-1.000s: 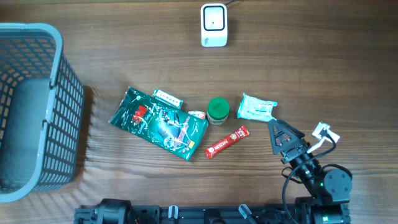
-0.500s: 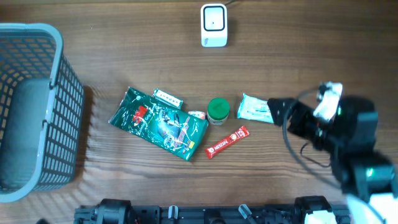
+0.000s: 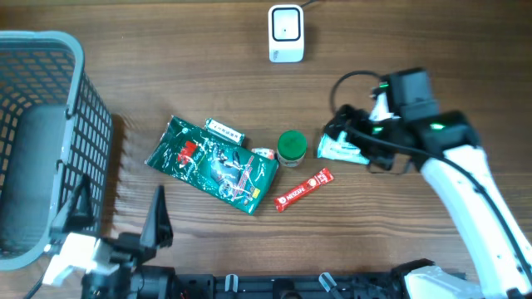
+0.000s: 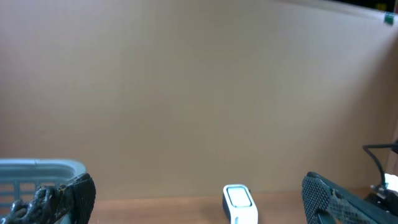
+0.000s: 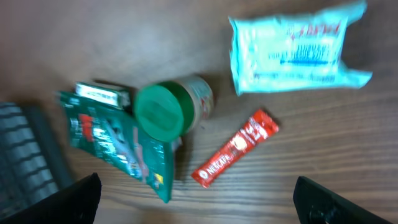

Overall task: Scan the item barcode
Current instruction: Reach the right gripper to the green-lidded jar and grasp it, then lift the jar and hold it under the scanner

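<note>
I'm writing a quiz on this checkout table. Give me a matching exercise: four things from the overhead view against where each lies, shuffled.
Things
1. basket
2. scanner
3. red sachet
4. pale packet

Places
A. far edge, centre
B. directly right of the green-lidded jar
C. left end of the table
D. in front of the jar, lying diagonally

Pairs: 1-C, 2-A, 3-D, 4-B

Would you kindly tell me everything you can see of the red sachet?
The red sachet is a narrow stick pack of glossy film with white lettering, apparently sealed. It lies flat and diagonal on the wooden table, near the green-lidded jar and the pale blue packet, touching neither; only the table touches it.
</note>
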